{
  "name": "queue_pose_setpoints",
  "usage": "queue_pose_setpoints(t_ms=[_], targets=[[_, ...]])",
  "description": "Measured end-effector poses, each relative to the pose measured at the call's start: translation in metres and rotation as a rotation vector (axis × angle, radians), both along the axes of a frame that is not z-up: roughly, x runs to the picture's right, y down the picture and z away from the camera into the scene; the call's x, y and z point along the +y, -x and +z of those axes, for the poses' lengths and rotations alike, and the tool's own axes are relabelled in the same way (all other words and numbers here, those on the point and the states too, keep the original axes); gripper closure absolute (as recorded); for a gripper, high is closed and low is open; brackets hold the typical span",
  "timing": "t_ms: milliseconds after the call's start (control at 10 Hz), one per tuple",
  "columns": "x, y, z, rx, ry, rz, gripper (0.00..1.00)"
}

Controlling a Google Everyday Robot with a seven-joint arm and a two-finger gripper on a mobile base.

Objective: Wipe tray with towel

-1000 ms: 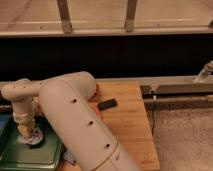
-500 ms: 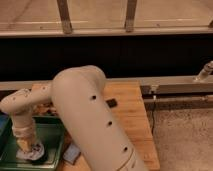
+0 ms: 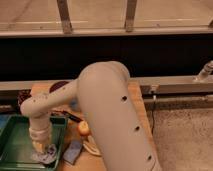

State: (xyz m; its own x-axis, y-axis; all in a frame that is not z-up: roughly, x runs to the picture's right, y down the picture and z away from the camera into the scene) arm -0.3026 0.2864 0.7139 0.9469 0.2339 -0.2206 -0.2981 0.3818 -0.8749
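The tray sits on the table toward 8 o'clock of the view. The towel lies inside it near the tray's 4 o'clock corner, with the gripper directly over it, hanging below the arm that fills the middle of the view. Just outside the tray's right rim, at 3 o'clock from the towel, a flat block lies on the table, and a small round object sits at 1 o'clock from that block, beside the arm.
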Motion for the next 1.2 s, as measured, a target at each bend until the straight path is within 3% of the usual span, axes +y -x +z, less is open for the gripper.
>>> queue_pose_setpoints(t_ms=[600,1000,1200], targets=[[-0.078,-0.007,0.056,0.024,-0.045,0.023,1.00],[-0.089,0.032,0.062,-0.052,-0.061,-0.011,1.00],[-0.079,0.058,0.053,-0.110,-0.069,-0.053,1.00]])
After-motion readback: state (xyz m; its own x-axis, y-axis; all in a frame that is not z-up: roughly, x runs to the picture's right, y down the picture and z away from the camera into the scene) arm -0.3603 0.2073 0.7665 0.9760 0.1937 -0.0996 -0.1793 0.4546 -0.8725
